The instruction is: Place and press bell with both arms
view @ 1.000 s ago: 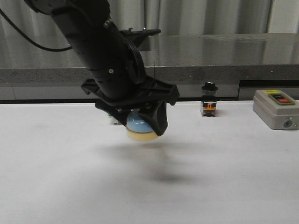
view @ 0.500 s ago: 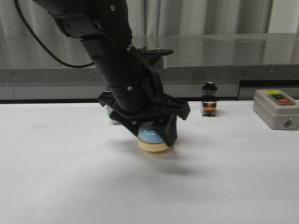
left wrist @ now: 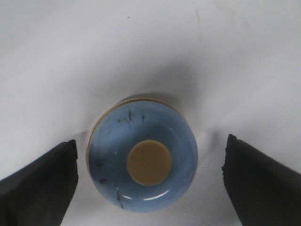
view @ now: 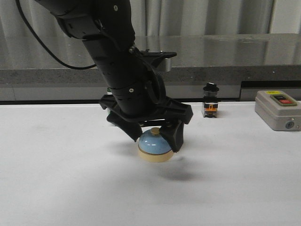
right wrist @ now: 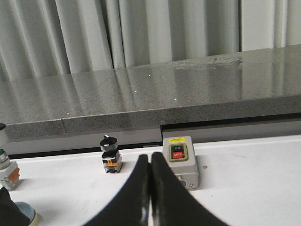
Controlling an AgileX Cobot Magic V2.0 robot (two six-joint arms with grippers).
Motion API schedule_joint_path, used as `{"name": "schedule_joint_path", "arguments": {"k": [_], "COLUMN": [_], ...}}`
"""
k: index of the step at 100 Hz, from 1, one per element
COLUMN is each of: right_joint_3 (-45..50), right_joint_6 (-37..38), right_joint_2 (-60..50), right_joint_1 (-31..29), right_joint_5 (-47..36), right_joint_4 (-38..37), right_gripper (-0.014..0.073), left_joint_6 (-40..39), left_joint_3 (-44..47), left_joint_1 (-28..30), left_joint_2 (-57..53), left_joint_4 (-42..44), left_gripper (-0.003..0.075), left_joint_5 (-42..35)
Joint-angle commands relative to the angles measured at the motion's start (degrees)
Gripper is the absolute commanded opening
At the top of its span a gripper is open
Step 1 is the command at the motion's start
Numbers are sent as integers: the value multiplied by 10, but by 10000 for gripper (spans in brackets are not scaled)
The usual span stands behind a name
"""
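Note:
The light-blue bell [view: 154,142] with its cream base and cream button stands upright on the white table [view: 56,179]. My left gripper [view: 155,138] is open and straddles it, one black finger on each side. In the left wrist view the bell [left wrist: 143,160] sits between the fingers [left wrist: 42,183] with a clear gap on both sides. My right gripper [right wrist: 150,160] is shut and empty, out of the front view, held above the table facing the back ledge. An edge of the bell [right wrist: 27,213] shows in the right wrist view.
A black-knobbed selector switch [view: 210,101] and a grey box with red and green buttons [view: 277,109] stand at the back right. A green-capped switch [right wrist: 7,169] stands behind the left arm. A grey stone ledge [view: 225,70] runs along the back.
My left gripper came down to the right with the bell, set it on the table, and opened. The bell now stands free between the fingers.

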Motion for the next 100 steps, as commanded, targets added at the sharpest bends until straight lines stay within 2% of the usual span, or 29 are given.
{"name": "schedule_joint_path", "arguments": {"k": [1,25,46,66,100], "right_joint_3": [-12,-12,-12,-12,-12], "right_joint_6": [-1,-1,-1,-1,-1], "right_joint_2": [-11,-11,-11,-11,-11], "right_joint_1": [-4,-4,-4,-4,-4], "right_joint_5": [-48,-48,-48,-48,-48], "right_joint_4": [-6,-6,-6,-6,-6], "right_gripper": [-64,-64,-64,-64,-64], "left_joint_6": [-2,-2,-2,-2,-2], "left_joint_3": [-17,-16,19,93,255], "left_joint_1": [0,26,62,141,285], "left_joint_2": [-45,-105,-184,-261,-430], "left_joint_4": [-7,-2,33,35,32], "left_gripper": [603,603,601,598,598], "left_joint_5": [-1,44,50,34,-52]}}
